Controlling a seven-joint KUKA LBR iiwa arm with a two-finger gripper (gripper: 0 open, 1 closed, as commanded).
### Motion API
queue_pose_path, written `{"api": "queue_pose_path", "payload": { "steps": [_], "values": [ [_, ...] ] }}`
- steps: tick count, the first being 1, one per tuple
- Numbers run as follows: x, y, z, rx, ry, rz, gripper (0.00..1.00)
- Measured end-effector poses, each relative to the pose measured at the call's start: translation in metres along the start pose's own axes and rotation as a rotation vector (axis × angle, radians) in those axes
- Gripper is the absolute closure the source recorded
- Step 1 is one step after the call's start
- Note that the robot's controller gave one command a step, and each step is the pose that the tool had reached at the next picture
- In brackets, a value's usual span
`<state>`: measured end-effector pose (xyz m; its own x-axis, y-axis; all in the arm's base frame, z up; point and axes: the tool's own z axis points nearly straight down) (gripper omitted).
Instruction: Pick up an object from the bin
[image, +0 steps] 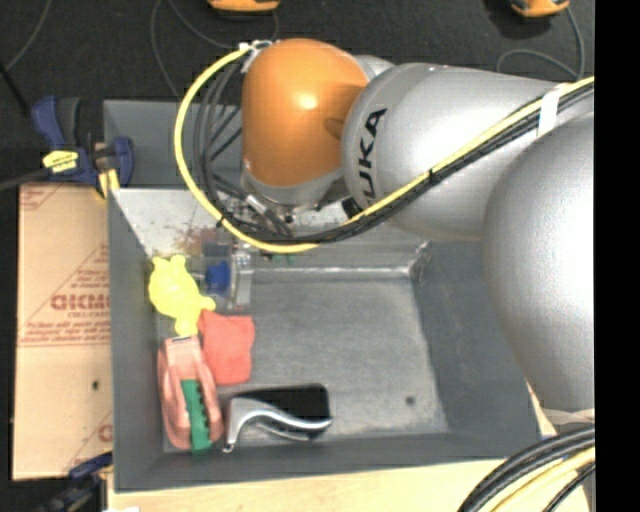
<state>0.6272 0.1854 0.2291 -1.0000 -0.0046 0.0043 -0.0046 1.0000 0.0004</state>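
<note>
Grey bin (350, 340), heap (228, 348) at left | gripper (230, 278) beside yellow toy (175, 288) | grip: cannot tell

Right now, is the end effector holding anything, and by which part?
It cannot be told. The end effector sits low beside the yellow toy, with a blue piece against it, but no grasp is visible.

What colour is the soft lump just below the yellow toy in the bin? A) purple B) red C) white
B: the lump lying right under the yellow toy, near the bin's left wall, is red.
</note>
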Motion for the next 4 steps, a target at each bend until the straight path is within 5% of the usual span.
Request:
{"api": "queue_pose_path", "payload": {
  "steps": [1,3,4],
  "values": [
    [-0.002,-0.001,-0.005,-0.001,-0.008,0.003,0.00],
    [0.016,0.010,0.049,0.000,-0.011,-0.097,0.00],
    [0.004,0.045,0.108,-0.002,-0.019,-0.100,0.00]
  ]
}}
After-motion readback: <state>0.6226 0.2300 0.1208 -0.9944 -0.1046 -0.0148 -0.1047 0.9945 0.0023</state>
